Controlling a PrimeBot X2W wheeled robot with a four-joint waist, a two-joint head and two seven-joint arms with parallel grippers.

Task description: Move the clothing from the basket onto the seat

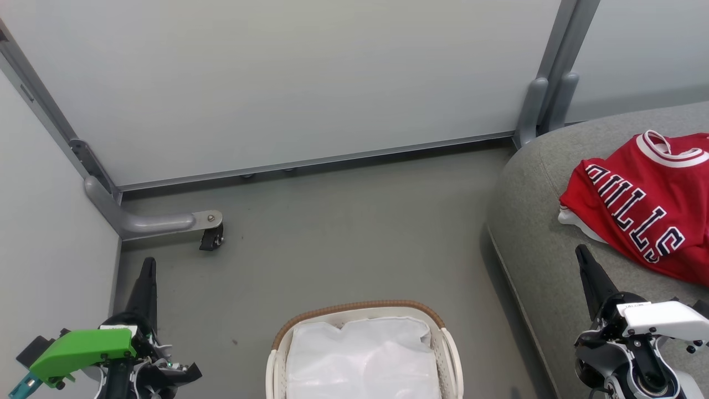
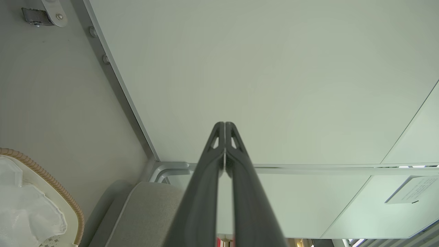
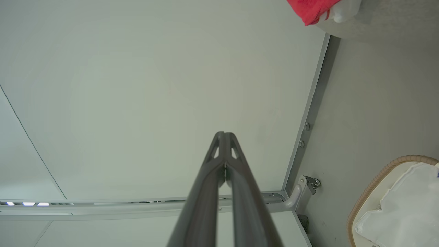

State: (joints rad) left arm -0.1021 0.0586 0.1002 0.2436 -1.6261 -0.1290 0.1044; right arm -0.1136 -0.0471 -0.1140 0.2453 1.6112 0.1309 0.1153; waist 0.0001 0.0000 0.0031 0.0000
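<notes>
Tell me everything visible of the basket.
The basket is oval, white perforated plastic with a tan woven band along its rim. A crumpled white plastic liner covers its inside, with nothing lying on it. It stands upright on the grey floor, apart from the seat, its near part cut off by the head view's edge.

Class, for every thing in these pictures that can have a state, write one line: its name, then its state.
jersey: lying crumpled on the seat, lettering up.
seat: bearing the jersey.
basket: upright on the floor, apart from the seat.
liner: rumpled inside the basket.
left gripper: shut, holding nothing.
right gripper: shut, holding nothing.
</notes>
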